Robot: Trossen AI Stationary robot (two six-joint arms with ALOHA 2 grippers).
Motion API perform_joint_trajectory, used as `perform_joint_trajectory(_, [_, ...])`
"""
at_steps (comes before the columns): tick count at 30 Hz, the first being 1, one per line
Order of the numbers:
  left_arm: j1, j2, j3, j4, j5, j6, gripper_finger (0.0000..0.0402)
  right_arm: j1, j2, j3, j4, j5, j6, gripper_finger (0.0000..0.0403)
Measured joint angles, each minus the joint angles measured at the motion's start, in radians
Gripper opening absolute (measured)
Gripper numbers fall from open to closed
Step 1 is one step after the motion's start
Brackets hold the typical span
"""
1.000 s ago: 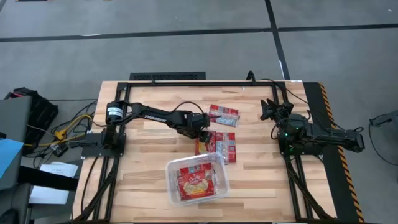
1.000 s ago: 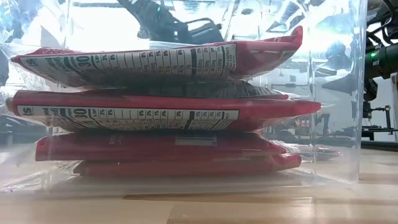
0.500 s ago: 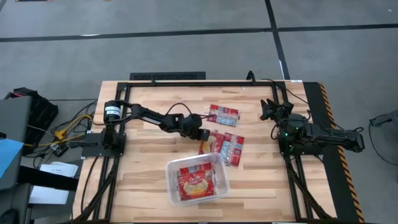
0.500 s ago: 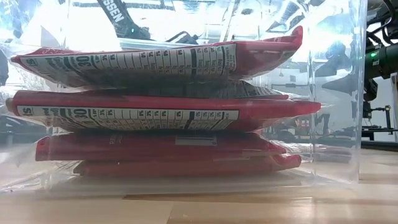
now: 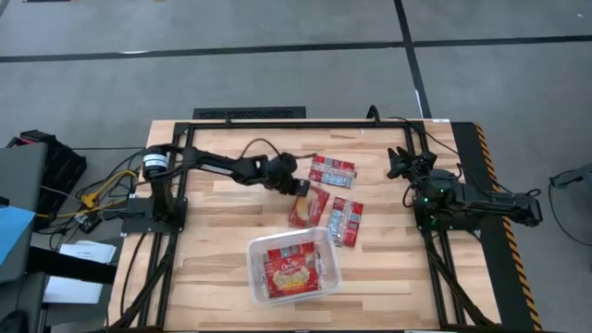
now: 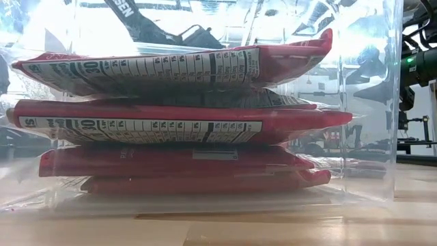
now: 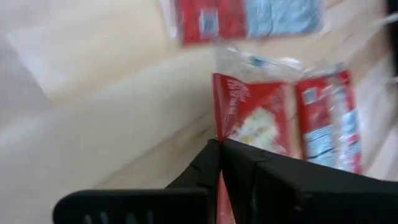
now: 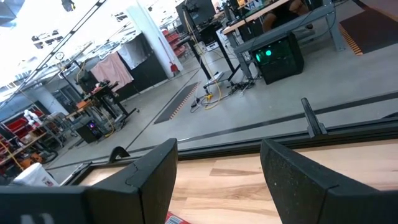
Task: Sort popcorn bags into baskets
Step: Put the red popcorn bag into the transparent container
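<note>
Red foil packet with a popcorn picture (image 5: 308, 205) is pinched at its near corner by the left pincer (image 5: 301, 188); in the left wrist view the two fingers (image 7: 214, 163) sit pressed together on the packet's edge (image 7: 252, 121). The packet hangs or trails just beyond the clear bin (image 5: 326, 242), above the tabletop (image 5: 213, 250) between the bin and two loose packets.

Judgement: step in hand is shifting this packet across the tabletop. To do it well, lower it flat, then let go. A corner grip lets the packet swing, so move slowly.

Bin contents: the low view shows about four packets (image 6: 177, 126) stacked, top one near the rim at one end.

Around: one label-side packet (image 5: 345, 220) lies just beside the held one, nearly touching; it could be dragged along. Another (image 5: 332, 171) lies farther back, apart.

Right pincer (image 5: 398, 164) waits at the tabletop's right side, fingers (image 8: 146, 177) spread wide, gripping nothing
</note>
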Motion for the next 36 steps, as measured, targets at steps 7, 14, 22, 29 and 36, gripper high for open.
perform_joint_trajectory(7, [0.059,-0.106,0.006,-0.132,-0.007,0.116,0.0000,0.000,0.000,0.000,0.000,0.000,0.000,0.0255])
perform_joint_trajectory(14, [0.089,-0.202,0.006,-0.313,-0.018,0.223,0.0000,0.000,0.000,0.000,0.000,0.000,0.000,0.0255])
perform_joint_trajectory(22, [0.091,-0.311,0.007,-0.402,-0.018,0.276,0.0000,0.000,0.000,0.000,0.000,0.000,-0.001,0.0255])
perform_joint_trajectory(29, [0.091,-0.349,0.008,-0.438,-0.019,0.301,0.0000,0.000,0.000,0.000,0.000,0.000,-0.002,0.0255])
perform_joint_trajectory(36, [0.091,-0.350,0.008,-0.517,-0.044,0.342,0.0013,0.000,0.000,0.000,0.000,0.000,-0.002,0.0255])
